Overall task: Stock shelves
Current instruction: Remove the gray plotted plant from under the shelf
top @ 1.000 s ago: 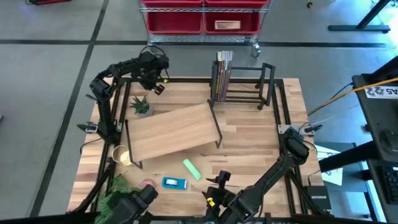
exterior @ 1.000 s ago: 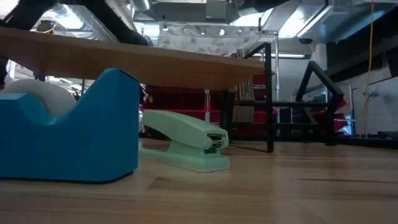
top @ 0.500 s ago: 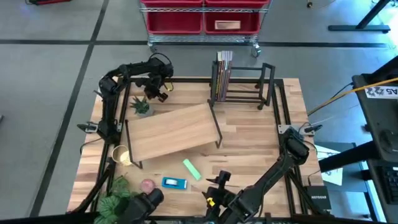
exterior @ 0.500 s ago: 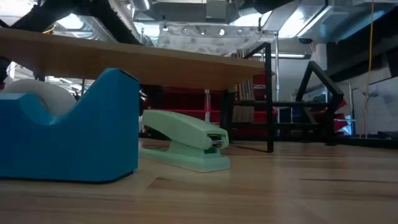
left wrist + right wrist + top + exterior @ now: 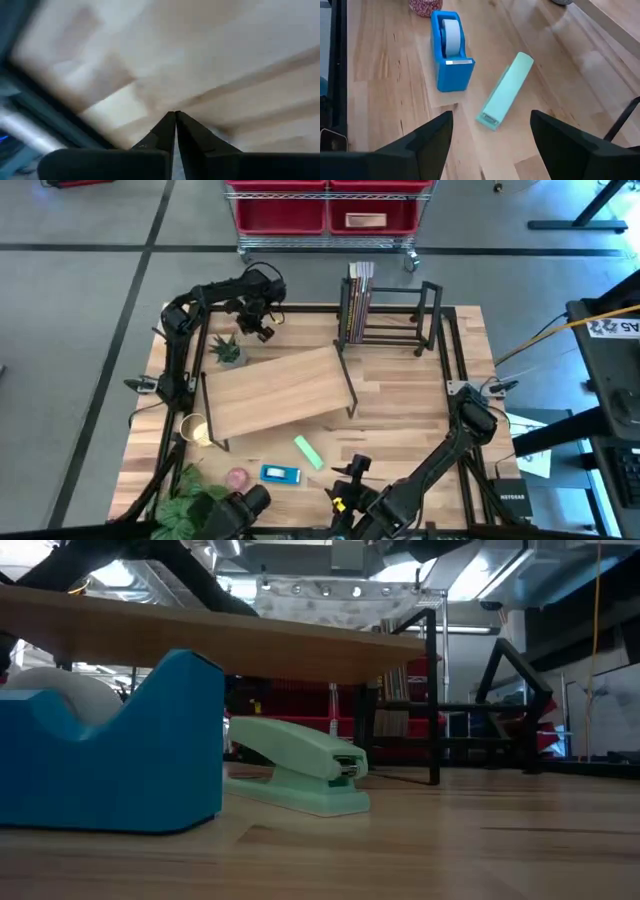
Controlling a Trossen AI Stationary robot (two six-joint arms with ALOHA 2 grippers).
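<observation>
Light wood-topped low bench [image 5: 278, 392] mid-table, just short of the left gripper [image 5: 258, 323], fingers pressed together, empty. Mint-green stapler [image 5: 506, 90] and blue tape dispenser [image 5: 449, 50] below the right gripper [image 5: 490, 137], spread wide, empty. Best centred over one item before descending.

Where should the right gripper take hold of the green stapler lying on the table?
Probably across the mid-body of the green stapler, coming from above: it lies flat, long and narrow, clear of the blue tape dispenser. The right gripper is open nearby.
</observation>
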